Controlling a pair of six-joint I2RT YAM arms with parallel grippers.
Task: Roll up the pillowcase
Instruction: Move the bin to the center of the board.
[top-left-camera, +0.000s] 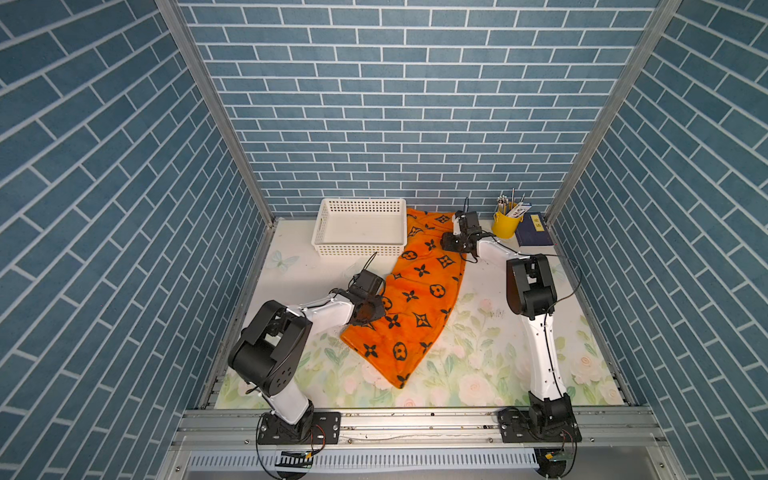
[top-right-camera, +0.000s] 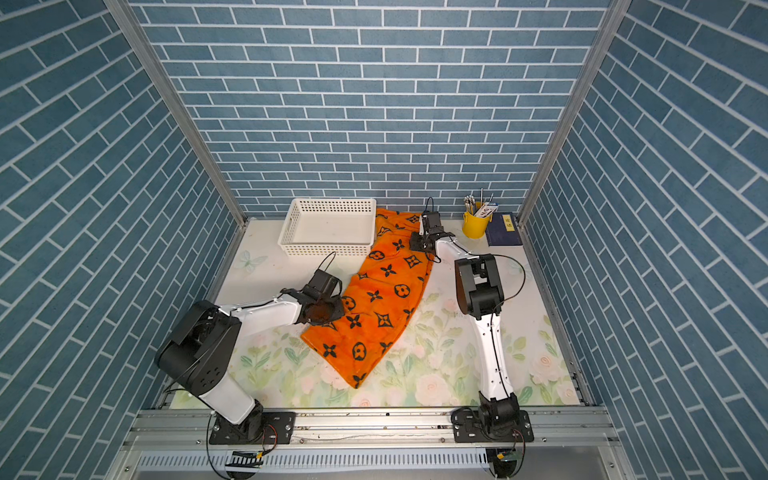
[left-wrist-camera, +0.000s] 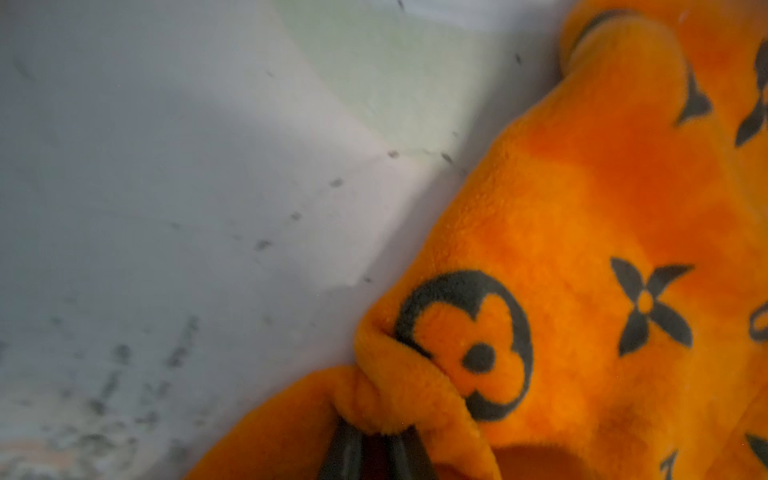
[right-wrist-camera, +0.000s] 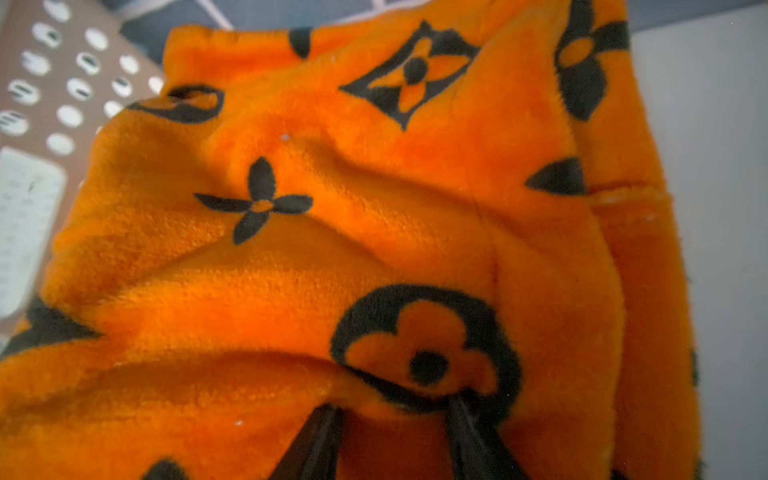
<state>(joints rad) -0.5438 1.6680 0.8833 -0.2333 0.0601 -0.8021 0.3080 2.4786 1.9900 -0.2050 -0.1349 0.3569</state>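
The left gripper (left-wrist-camera: 374, 446) pinches a bunched fold of the orange pillowcase (left-wrist-camera: 602, 232) beside the pale table (left-wrist-camera: 187, 187)

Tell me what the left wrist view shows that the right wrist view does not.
Only the left wrist view shows the left gripper pinching a bunched fold at the pillowcase's edge. Only the right wrist view shows the white perforated basket and the right gripper, its fingers apart and pressed into the cloth. Both show the orange fabric with black flower motifs.

Both top views look steeply down from above the front rail, sharing the whole table (top-left-camera: 291, 266). Each wrist view sits close over the pillowcase (left-wrist-camera: 602, 232).
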